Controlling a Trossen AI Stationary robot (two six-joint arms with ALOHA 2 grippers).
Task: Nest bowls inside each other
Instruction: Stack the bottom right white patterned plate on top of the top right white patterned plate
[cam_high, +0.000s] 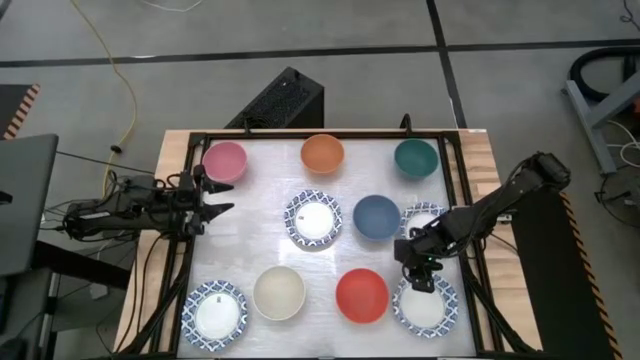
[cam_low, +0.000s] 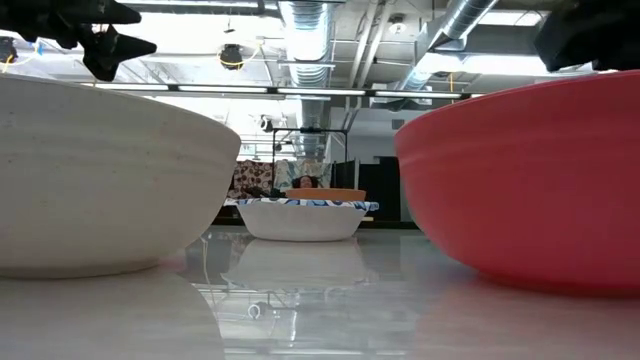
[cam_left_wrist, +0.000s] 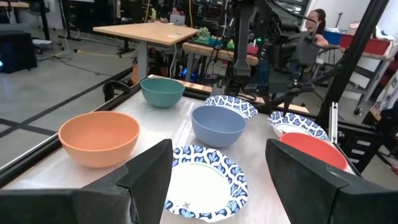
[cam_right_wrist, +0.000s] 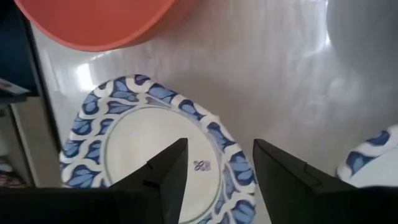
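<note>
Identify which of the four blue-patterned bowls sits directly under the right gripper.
The blue-patterned bowl at the table's near right corner, beside the red bowl. The right gripper hangs open over its rim; the other three lie elsewhere.

Blue-patterned white bowl (cam_right_wrist: 155, 149), red bowl (cam_right_wrist: 102, 22), grey table (cam_right_wrist: 267, 74).

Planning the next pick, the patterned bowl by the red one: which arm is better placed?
Right, probably. The right gripper hangs open directly over that patterned bowl, its rim between the fingers in the wrist view. The left gripper waits open across the table beside the pink bowl.
</note>
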